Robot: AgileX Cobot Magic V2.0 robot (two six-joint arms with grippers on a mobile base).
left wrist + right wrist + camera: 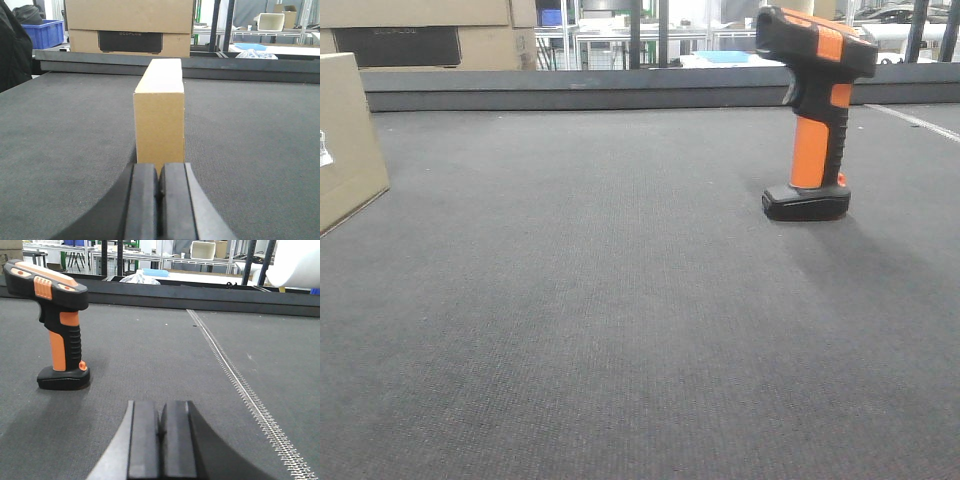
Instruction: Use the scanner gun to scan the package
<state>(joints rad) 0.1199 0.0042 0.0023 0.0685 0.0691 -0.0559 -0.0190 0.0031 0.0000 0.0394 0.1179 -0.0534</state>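
Note:
An orange and black scanner gun stands upright on its base on the dark grey belt, at the right. It also shows in the right wrist view, to the left of and beyond my right gripper, which is shut and empty. A tan cardboard package stands on edge straight ahead of my left gripper, which is shut and empty just short of it. The package shows at the left edge of the front view. Neither gripper shows in the front view.
A raised dark rail borders the far side of the belt. A large cardboard box and a blue crate stand behind it. A zipper-like seam runs along the belt to my right gripper's right.

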